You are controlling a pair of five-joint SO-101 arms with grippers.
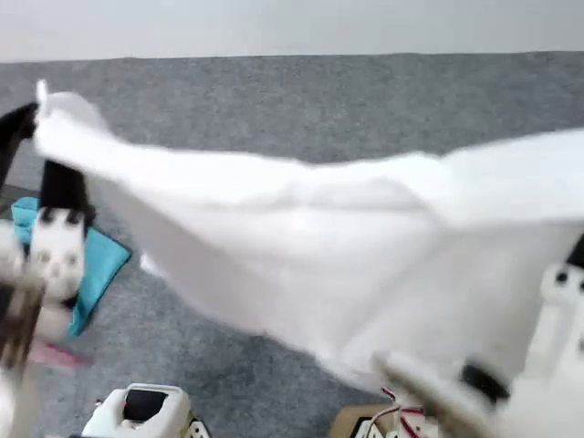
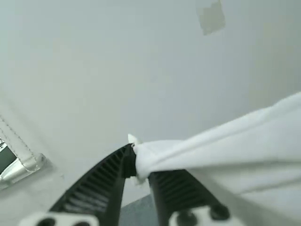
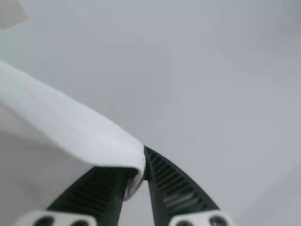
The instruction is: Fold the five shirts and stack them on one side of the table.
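Right now my left hand point(image 2: 137, 162) is clamped on one corner of the white shirt point(image 1: 347, 246), and my right hand point(image 3: 141, 165) is pinched tight on another edge of it. The shirt hangs stretched in the air between both arms, above the grey worktop point(image 1: 319, 109). A teal cloth point(image 1: 105, 260) lies on the worktop beside one arm.
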